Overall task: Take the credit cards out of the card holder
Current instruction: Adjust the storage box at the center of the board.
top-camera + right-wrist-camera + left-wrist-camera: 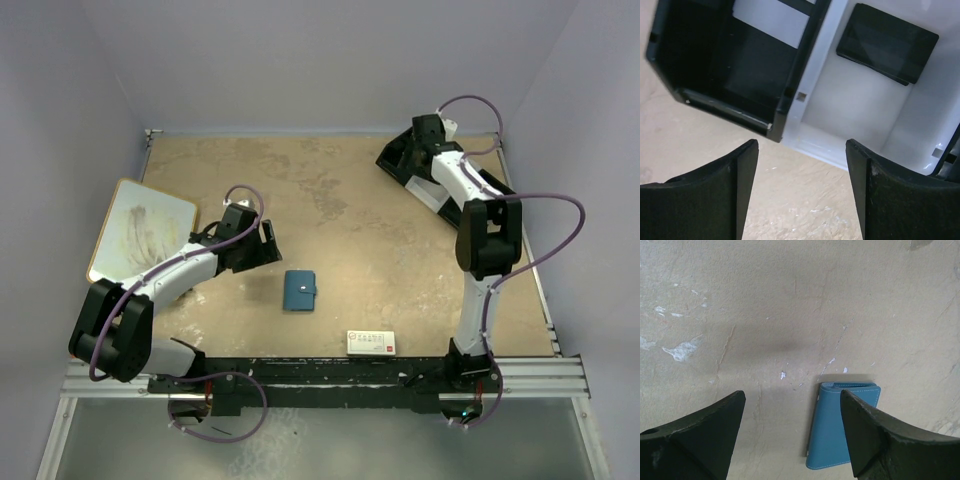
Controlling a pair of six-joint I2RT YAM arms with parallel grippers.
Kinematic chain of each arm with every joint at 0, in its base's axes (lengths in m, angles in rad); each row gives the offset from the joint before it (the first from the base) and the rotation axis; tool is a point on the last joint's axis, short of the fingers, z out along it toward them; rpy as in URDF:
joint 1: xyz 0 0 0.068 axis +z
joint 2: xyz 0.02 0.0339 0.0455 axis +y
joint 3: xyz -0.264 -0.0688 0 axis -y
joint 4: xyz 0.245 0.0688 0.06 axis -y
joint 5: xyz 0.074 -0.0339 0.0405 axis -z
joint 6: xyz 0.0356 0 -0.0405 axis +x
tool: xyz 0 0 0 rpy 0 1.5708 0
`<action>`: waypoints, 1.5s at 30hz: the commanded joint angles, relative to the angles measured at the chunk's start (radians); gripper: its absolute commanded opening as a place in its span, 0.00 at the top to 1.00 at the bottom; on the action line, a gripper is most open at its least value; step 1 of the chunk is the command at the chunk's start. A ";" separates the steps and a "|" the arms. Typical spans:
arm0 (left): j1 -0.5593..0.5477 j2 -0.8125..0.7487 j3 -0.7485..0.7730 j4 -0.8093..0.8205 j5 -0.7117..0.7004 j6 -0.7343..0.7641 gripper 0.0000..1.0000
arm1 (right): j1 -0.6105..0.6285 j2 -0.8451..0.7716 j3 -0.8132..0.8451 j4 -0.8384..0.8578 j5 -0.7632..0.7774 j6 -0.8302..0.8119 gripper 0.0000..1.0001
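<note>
Currently I see left gripper (792, 395) spread near the closed card holder (827, 435), right gripper (801, 145) spread above the compartment tray (822, 60).

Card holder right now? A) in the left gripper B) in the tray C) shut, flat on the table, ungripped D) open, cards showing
C: the card holder lies shut on the table, and the open left gripper is apart from it, holding nothing.

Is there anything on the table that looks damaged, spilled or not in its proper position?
Nothing is spilled or broken. The card holder lies shut and flat near the middle of the table. Only the table top looks odd: it is worn, with pale chips and thin scratches in its surface.
</note>
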 commanded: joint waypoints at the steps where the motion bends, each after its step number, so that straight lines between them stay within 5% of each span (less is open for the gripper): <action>1: -0.002 -0.010 0.031 -0.009 -0.018 0.021 0.26 | -0.022 -0.003 0.054 -0.013 0.021 -0.007 0.28; 19: -0.004 -0.008 0.029 -0.019 -0.034 0.025 0.26 | -0.029 0.136 0.144 -0.013 -0.015 0.036 0.32; 45: -0.003 0.051 0.083 0.022 -0.011 0.018 0.26 | 0.003 0.047 -0.086 0.084 -0.211 -0.020 0.39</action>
